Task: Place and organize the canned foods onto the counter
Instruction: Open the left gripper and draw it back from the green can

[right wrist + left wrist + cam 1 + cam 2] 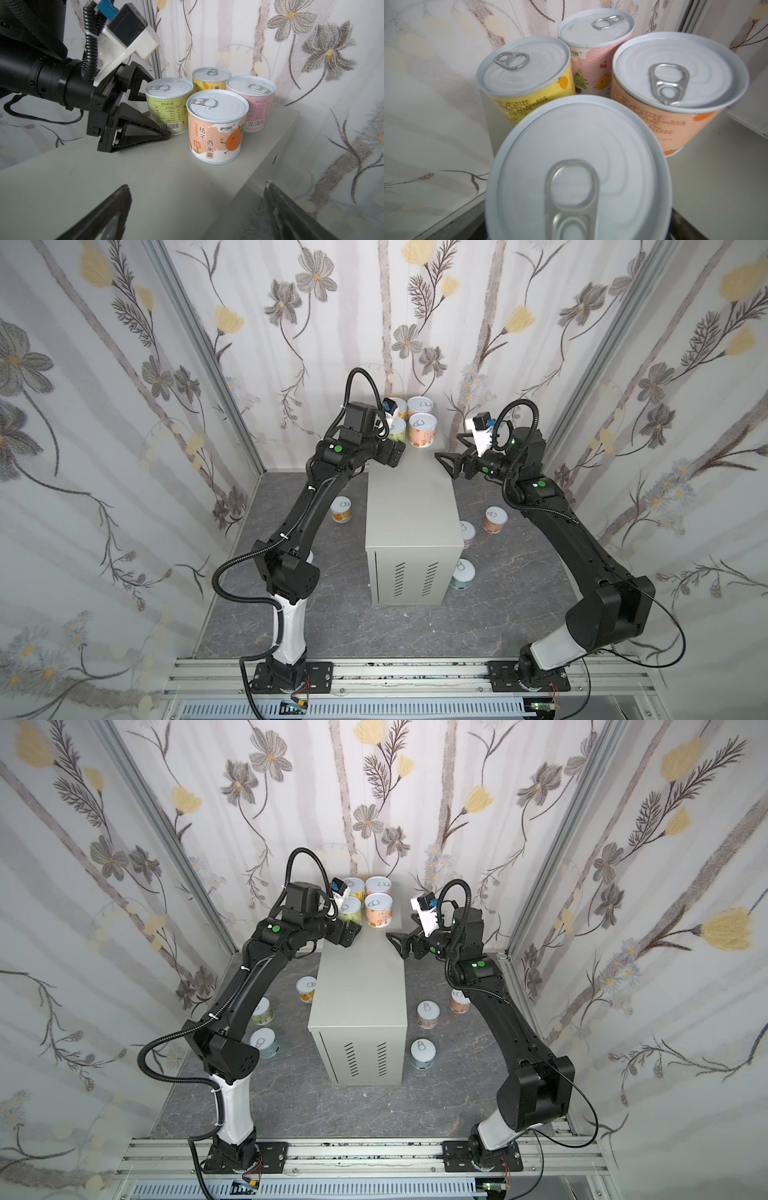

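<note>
Underneath, the dark marbled floor (316, 626) carries the surface (411, 506), a tall grey-beige box with vent slits on its front. Both arms reach over its far end.

The left hand (160, 107) stands open, its jaws spread on either side of the green can (166, 118). Whether a finger touches the label I cannot tell. The right hand (448, 445) hangs at the surface's right edge, jaws wide apart and empty.

Four cans stand upright in a tight two-by-two cluster at the far end of the surface, by the wall. The green can is near left and the orange can (216, 133) near right. The yellow can (209, 84) is behind the green, the pink can (254, 106) behind the orange.

Six more stand on the floor, all upright:
- **Left of the surface:** a yellow-orange can (306, 990), a pale green can (262, 1014) and a blue-grey can (264, 1044).
- **Right of the surface:** a peach can (459, 1001), a pink-white can (428, 1016) and a light blue can (422, 1054).
</note>
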`<control>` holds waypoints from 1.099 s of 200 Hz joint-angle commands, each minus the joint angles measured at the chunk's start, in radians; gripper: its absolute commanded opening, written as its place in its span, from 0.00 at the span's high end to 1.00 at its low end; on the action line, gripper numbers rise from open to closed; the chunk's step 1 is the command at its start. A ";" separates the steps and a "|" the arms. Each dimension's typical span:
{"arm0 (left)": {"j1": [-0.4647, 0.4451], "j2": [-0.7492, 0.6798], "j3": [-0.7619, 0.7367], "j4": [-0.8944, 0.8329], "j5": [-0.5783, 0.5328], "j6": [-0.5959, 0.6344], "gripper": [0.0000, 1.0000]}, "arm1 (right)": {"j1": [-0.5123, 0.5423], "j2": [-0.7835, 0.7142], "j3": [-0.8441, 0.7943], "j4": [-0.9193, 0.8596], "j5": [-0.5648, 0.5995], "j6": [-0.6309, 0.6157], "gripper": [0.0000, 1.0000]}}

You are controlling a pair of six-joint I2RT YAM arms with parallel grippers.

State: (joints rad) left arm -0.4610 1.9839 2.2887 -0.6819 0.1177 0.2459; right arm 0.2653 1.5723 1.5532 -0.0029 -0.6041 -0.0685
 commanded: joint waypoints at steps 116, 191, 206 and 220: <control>0.088 -0.366 -0.643 0.609 0.209 0.097 0.16 | 0.047 0.093 0.018 0.198 0.075 -0.033 0.01; 0.112 -0.379 -0.757 0.852 0.260 0.101 0.21 | 0.055 0.138 0.025 0.271 0.099 -0.006 0.01; 0.115 -0.367 -0.750 0.869 0.257 0.099 0.23 | 0.055 0.146 0.030 0.281 0.102 -0.003 0.01; 0.116 -0.354 -0.738 0.874 0.264 0.095 0.24 | 0.057 0.153 0.034 0.286 0.103 -0.001 0.01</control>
State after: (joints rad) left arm -0.3477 1.6119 1.5352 0.1108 0.3634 0.3275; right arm 0.3187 1.7142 1.5745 0.2199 -0.5156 -0.0708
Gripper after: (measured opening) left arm 0.767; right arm 0.987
